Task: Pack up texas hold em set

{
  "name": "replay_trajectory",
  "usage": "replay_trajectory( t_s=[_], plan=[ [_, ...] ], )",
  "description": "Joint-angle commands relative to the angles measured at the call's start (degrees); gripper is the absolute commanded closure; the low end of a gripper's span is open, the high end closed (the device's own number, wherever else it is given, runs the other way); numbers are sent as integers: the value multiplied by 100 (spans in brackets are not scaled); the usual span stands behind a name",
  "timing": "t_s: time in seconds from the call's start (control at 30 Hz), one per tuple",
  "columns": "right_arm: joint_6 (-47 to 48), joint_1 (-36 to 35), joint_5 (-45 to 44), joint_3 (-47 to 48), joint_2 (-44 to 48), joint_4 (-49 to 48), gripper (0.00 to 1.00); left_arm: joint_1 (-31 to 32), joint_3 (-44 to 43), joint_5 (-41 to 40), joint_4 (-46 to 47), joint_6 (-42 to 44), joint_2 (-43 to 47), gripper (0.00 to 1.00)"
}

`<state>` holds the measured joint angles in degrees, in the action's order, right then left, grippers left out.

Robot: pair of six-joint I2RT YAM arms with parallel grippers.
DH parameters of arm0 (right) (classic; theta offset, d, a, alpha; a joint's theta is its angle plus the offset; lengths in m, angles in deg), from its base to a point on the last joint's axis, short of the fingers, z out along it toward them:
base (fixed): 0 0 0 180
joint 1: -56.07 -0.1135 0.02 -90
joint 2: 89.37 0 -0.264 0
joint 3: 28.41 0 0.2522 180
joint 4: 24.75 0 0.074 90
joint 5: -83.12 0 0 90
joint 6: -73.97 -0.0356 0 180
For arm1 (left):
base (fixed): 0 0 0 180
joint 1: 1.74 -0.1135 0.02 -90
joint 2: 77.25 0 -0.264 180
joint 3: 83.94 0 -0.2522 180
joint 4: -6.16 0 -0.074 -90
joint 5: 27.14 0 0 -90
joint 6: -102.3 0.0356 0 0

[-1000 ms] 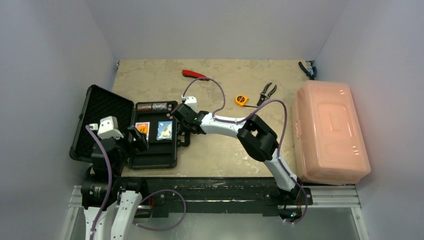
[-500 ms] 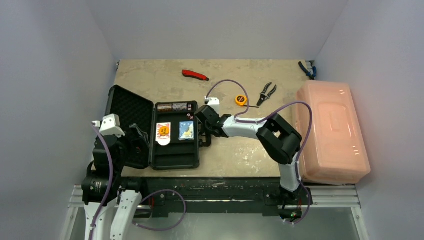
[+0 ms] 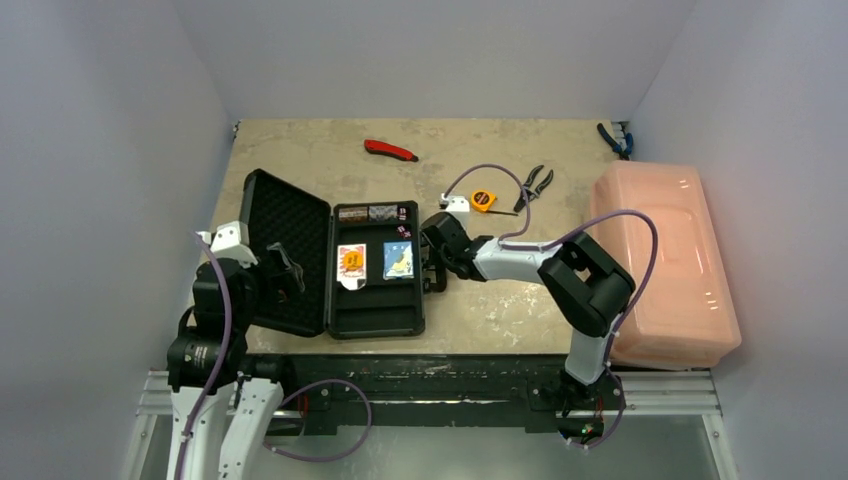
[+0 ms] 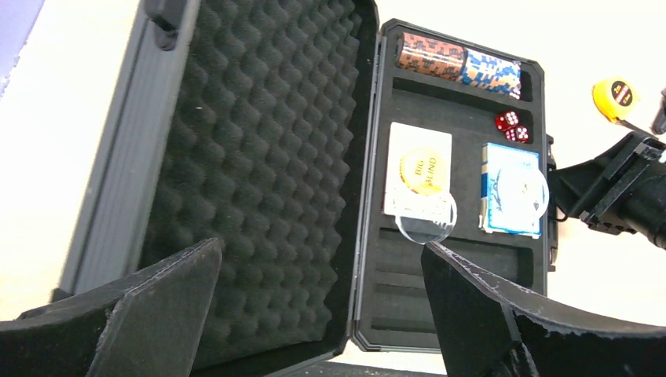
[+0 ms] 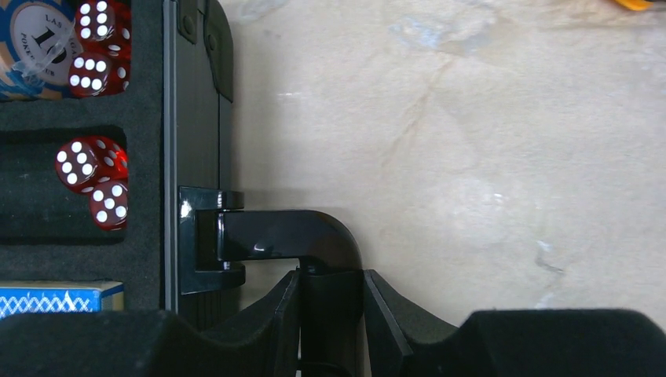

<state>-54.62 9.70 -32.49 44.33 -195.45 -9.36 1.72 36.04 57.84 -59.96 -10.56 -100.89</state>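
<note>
Clamping the 3 o'clock handle (image 5: 290, 236), right fingers (image 5: 263, 322) drag the case (image 3: 375, 320) to the right; left fingers (image 4: 157, 298) gape empty beside the lid (image 4: 259, 157).

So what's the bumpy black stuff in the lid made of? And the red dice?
The lid lining looks like soft matte foam, from its egg-crate bumps. The dice seem clear glossy plastic: light shines through the red.

Desk (image 3: 300, 150): red-handled tool (image 3: 390, 150) near far edge; yellow tape measure (image 3: 483, 200) mid-desk, black pliers (image 3: 535, 185) just beside, on its R. Blue-handled pliers (image 3: 613, 140) at far R corner. Pink lidded bin (image 3: 660, 265) along R side.
</note>
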Motion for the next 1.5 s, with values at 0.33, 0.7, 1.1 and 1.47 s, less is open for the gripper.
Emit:
replay_trajectory(
  t_s=[0.33, 0.7, 1.1, 1.47],
  plan=[
    [-1252, 536, -640, -851, 299, 1945, 61, 33, -796, 157, 526, 551, -754, 0],
    [-2135, 538, -413, -1604, 1060, 2103, 60, 19, -1883, -670, 180, 637, -1966, 0],
    [-1752, 535, -354, -1675, 1680, 1974, 22, -549, -2881, -817, -7, 440, -3181, 3],
    [-1030, 533, -422, -1389, 2640, 2197, 16, -1523, -3624, -412, -7, 257, -4343, 13]
  ],
)
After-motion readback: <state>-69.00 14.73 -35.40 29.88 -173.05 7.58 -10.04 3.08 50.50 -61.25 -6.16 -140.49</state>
